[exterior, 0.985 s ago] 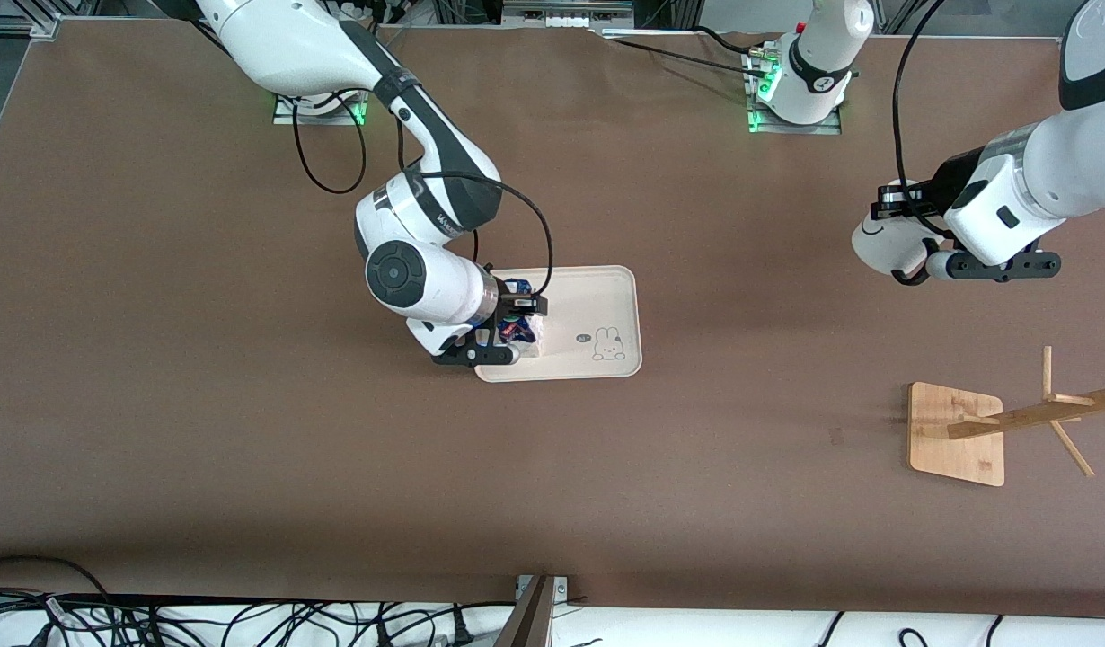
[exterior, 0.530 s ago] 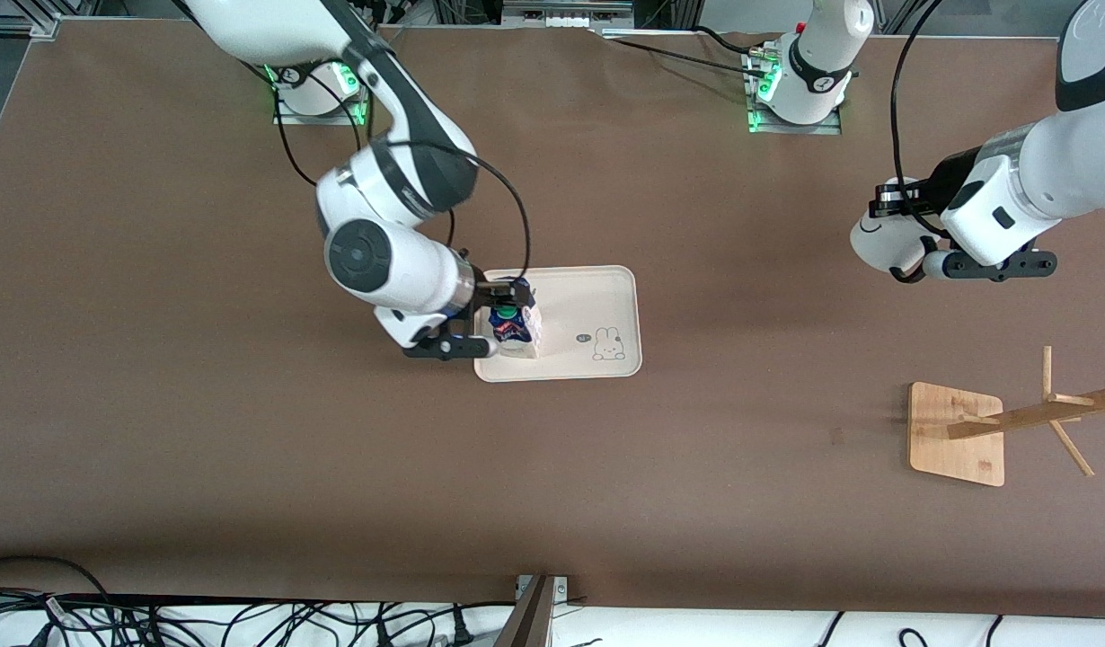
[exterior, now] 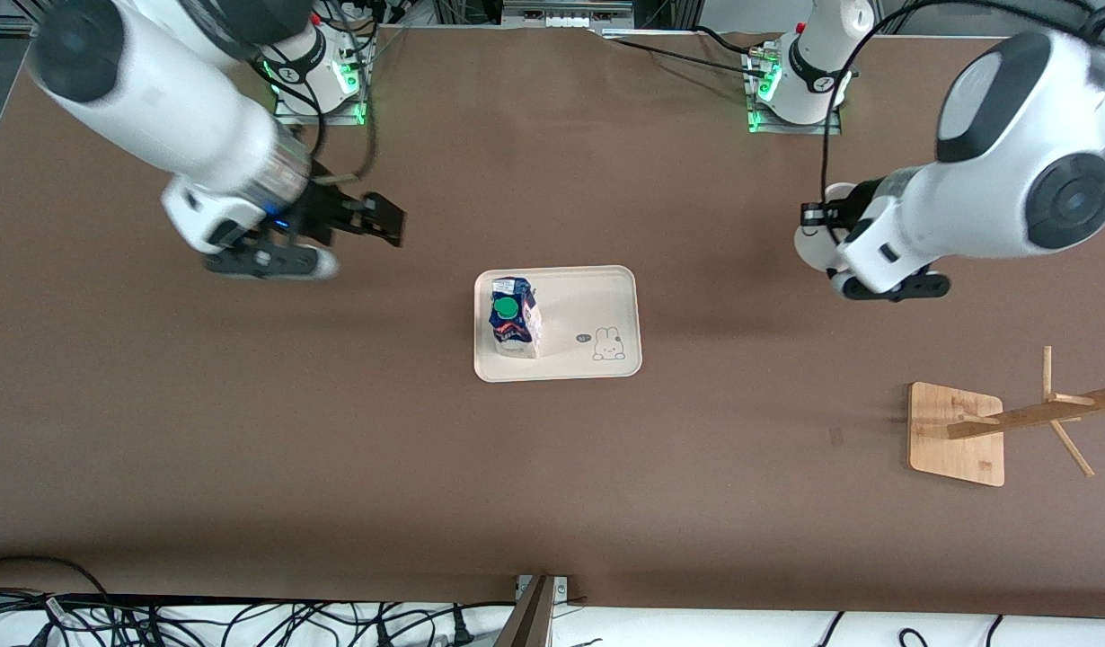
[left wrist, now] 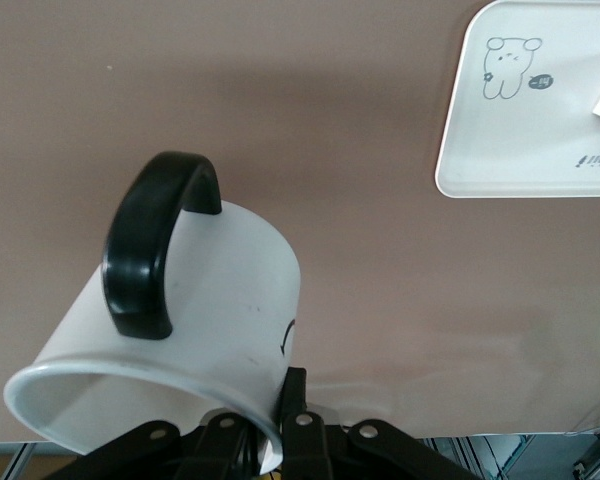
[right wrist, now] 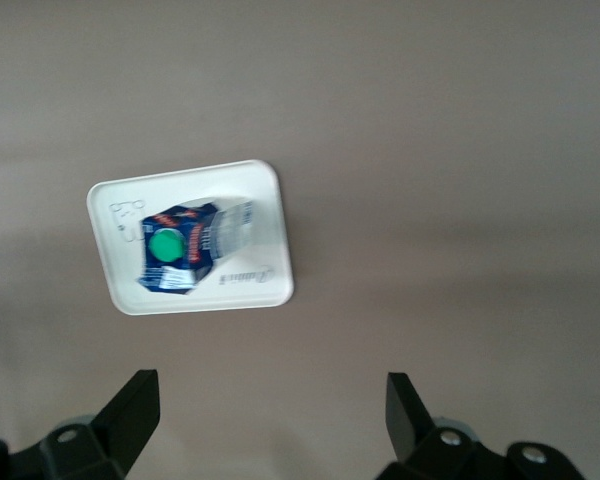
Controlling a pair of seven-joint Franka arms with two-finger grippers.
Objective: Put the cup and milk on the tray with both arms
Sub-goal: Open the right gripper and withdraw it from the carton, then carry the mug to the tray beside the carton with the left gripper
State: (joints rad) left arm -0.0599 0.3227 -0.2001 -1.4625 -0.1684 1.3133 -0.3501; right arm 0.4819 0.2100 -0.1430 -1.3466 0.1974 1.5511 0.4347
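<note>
1. While the milk [exterior: 514, 317] stood upright on the tray [exterior: 597, 296], at the tray's end toward the right arm, the right gripper [exterior: 350, 225] hung over bare table between the tray and the right arm's base, its fingers spread wide and holding nothing.
2. From that gripper's wrist view the carton and its green cap [right wrist: 165, 245] lay well below and apart from the fingers [right wrist: 130, 410], so the milk half of the job looked done.
3. The left gripper [left wrist: 280, 430] was clamped on the rim of the cup [left wrist: 180, 320], holding it in the air over bare table toward the left arm's end, well apart from the tray.
4. Judging by that, carrying the cup across and setting it on the free part of the tray beside the rabbit drawing [exterior: 609, 344] was what remained.
</note>
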